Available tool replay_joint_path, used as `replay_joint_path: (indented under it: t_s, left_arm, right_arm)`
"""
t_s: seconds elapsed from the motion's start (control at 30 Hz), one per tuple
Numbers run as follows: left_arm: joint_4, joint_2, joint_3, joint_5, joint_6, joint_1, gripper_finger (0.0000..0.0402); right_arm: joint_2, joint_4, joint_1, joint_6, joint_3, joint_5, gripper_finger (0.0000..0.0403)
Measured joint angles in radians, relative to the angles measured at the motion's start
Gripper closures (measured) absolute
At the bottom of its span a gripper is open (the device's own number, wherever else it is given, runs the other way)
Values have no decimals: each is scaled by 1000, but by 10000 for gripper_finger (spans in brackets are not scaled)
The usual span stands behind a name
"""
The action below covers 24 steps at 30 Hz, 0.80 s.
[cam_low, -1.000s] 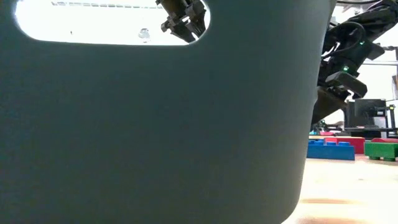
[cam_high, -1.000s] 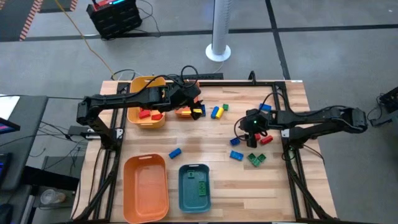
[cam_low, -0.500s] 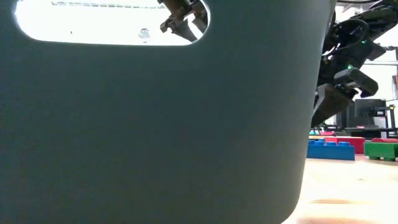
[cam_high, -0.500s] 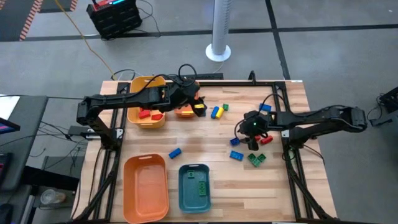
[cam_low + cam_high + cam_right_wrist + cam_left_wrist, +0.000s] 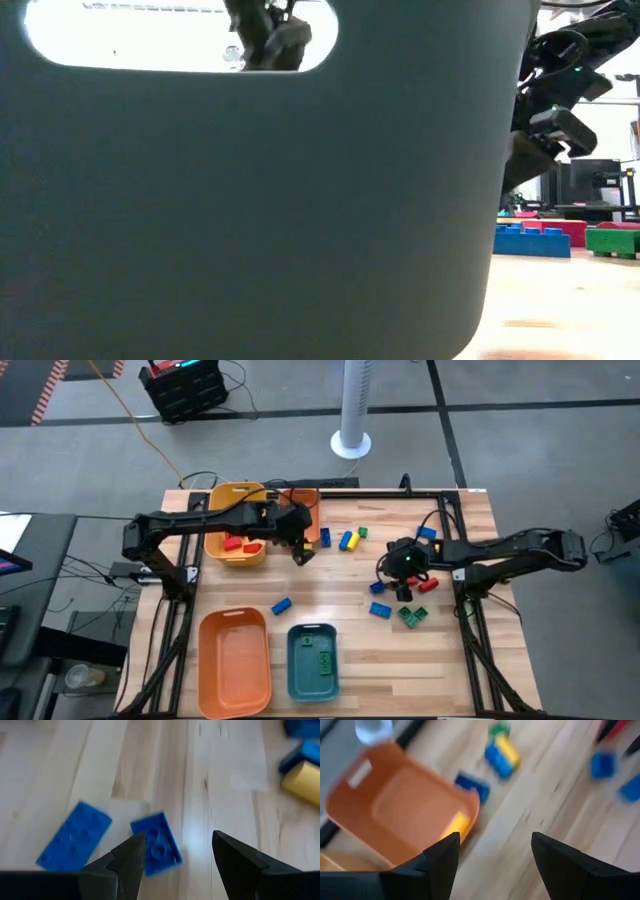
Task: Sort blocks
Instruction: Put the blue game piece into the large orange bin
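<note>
Left claw (image 5: 299, 552) swings back off the small orange bin (image 5: 300, 510), fingers spread and empty. Right claw (image 5: 404, 586) hovers released over two blue blocks (image 5: 161, 844) on the bench (image 5: 340, 595).

Wooden table (image 5: 350, 650) with blocks (image 5: 347, 540), bins (image 5: 235, 660)

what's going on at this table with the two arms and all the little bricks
Two robot arms are sorting toy bricks into bins. The left gripper hangs open and empty beside a small orange bin at the far side of the table, with a yellow brick lying in it. The right gripper is open above two blue bricks on the wood. More bricks lie loose, and a teal bin holds green ones.
</note>
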Motion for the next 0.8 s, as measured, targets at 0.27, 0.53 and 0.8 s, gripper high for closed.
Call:
replay_joint_path:
  t_s: [0.27,0.53,0.8]
  left_arm:
    - [399,-86,-249,55,-12,-18,162]
    - [321,-165,-260,-90,-33,-55,162]
    - [205,-280,-260,-172,-67,-62,162]
  right_arm:
    - [54,34,13,47,0,-82,163]
    - [121,36,57,-60,0,-30,163]
    - [248,74,56,-74,1,-3,163]
